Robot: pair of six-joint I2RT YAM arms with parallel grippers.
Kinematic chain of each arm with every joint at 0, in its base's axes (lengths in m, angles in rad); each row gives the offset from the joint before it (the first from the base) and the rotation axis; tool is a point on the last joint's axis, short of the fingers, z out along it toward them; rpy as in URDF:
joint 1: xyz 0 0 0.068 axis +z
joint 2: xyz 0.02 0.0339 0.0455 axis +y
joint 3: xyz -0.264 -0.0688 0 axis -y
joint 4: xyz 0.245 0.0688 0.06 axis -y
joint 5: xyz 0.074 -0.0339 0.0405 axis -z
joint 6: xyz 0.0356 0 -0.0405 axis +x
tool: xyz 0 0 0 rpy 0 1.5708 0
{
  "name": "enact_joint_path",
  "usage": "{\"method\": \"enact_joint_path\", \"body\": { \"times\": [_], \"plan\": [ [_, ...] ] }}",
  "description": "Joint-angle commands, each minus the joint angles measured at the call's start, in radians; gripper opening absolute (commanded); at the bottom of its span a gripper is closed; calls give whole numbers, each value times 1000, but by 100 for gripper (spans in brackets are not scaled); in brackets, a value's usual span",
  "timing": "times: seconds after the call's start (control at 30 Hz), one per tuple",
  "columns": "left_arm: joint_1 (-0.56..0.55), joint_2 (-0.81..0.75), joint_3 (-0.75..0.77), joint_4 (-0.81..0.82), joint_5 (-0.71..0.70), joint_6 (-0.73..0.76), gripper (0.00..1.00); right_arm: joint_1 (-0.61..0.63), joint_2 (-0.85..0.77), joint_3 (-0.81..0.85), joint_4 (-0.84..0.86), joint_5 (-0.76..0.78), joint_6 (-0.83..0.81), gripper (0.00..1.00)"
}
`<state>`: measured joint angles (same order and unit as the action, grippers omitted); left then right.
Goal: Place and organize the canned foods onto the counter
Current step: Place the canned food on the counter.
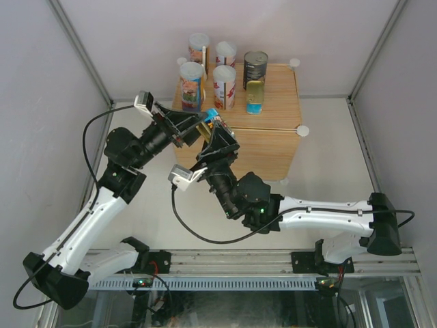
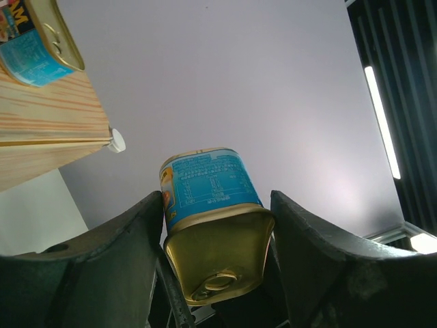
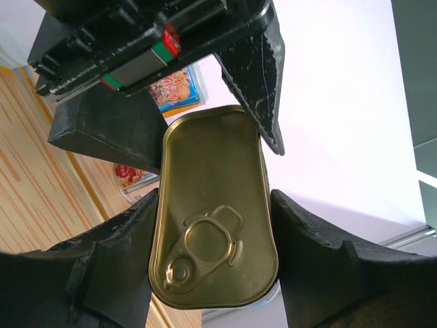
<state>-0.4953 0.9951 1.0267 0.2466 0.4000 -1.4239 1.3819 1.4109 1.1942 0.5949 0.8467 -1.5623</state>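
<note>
A flat gold tin point(image 1: 209, 120) with a blue label hangs in the air between both grippers, just off the front left of the counter point(image 1: 273, 130). My right gripper point(image 3: 215, 256) is shut on the tin point(image 3: 215, 219) across its pull-tab lid. My left gripper point(image 2: 218, 232) brackets the same tin point(image 2: 212, 205) from the other end; its fingers point(image 3: 254, 75) stand tight by the tin's sides, and whether they press on it does not show. On the counter stand several tall white-lidded cans point(image 1: 192, 85), a dark can point(image 1: 255, 67) and a second gold tin point(image 1: 255, 97).
The counter's wood top point(image 2: 48, 116) and a white corner connector point(image 2: 116, 140) lie to the right of the left gripper. Grey walls enclose the table on three sides. Both arms meet in front of the counter.
</note>
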Motion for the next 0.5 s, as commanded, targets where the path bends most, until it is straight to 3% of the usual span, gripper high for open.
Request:
{"method": "enact_joint_path", "body": {
  "times": [0.0, 0.47],
  "plan": [
    [-2, -24, -9, 140, -12, -12, 69, 8, -52, 35, 59, 13, 37, 0],
    [-2, -33, -33, 137, -34, -15, 76, 19, -86, 34, 44, 42, 85, 0]
  ]
}}
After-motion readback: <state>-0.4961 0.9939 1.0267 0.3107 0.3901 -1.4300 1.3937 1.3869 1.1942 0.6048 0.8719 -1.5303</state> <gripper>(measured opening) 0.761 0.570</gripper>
